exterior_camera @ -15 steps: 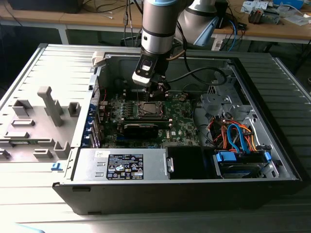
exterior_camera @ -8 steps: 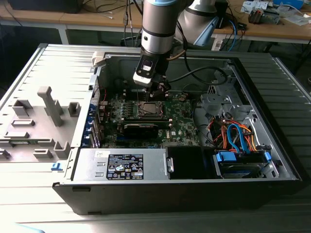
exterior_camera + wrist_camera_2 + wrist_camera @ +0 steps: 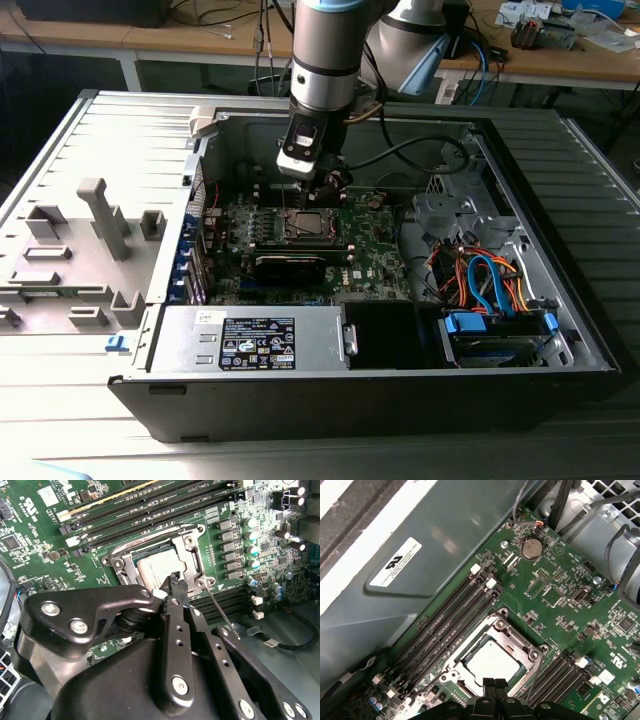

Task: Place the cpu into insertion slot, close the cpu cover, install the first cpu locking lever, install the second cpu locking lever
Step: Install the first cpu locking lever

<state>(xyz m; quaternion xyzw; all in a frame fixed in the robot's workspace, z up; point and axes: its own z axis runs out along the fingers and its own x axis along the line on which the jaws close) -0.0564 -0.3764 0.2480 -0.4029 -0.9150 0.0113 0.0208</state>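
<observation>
The gripper (image 3: 176, 581) hides the near side of the insertion slot (image 3: 308, 226) behind its own black body in the second wrist view. In the first wrist view the slot's near edge is cut off behind the two fingertips (image 3: 488, 684). In the exterior view the arm stands over the slot's far edge, and the chip inside shows as a small square.

The two fingertips are pressed together, side against side, with nothing seen between them. Just ahead of them lies one cpu (image 3: 492, 661), silvery top up, seated in the slot. One cpu cover (image 3: 521, 641) lies flat around it as a frame.

The second wrist view shows one thin locking lever (image 3: 222, 612) jutting from the slot's corner just beside the fingertips, slanting over the dark memory slots (image 3: 150, 505). Whether the fingertips touch the cover I cannot tell.

The first wrist view adds one coin cell (image 3: 531, 548), well beyond the gripper on the green motherboard (image 3: 560, 580). The exterior view takes in the open case (image 3: 400, 400) and one bundle of orange and blue cables (image 3: 485, 280), well off to the gripper's side.
</observation>
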